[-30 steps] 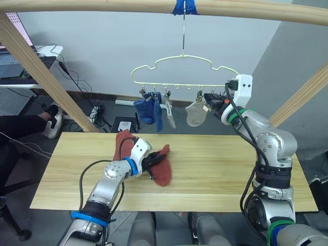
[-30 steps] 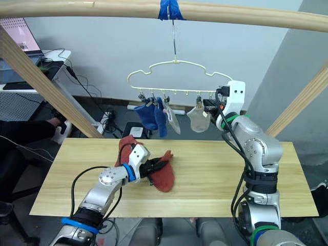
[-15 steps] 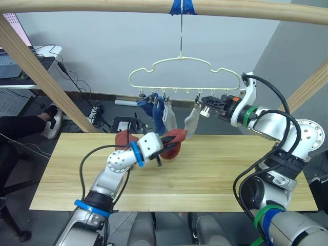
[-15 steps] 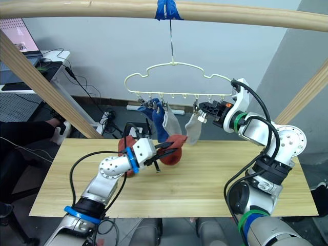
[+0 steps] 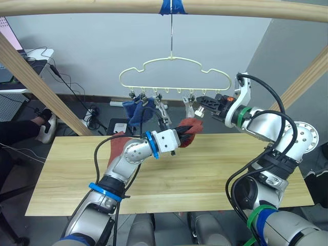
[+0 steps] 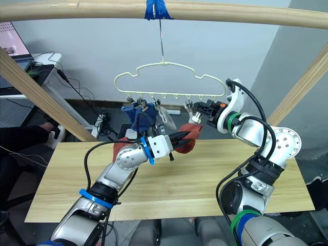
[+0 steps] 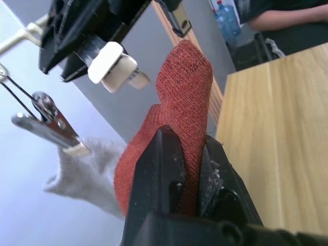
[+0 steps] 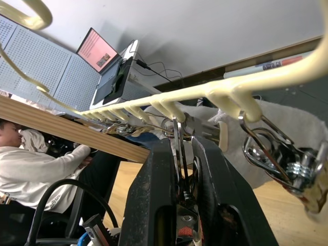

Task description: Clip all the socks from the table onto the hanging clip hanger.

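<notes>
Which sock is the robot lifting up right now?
Find the yellow hanger under the wooden pole. Just below its clips, the left gripper pinches a red sock in the air. The blue socks hang clipped already, and the other red sock lies on the table.

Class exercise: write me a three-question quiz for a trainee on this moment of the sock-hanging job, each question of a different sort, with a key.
1. True or false: the left gripper holds a rust-red sock lifted off the table.
2. What do the right gripper's fingers pinch? A) a silver clip on the clip hanger B) a blue sock C) the wooden pole
3. Fill in: a second rust-red sock lies on the ____.

Key: 1 true; 2 A; 3 table.
</notes>
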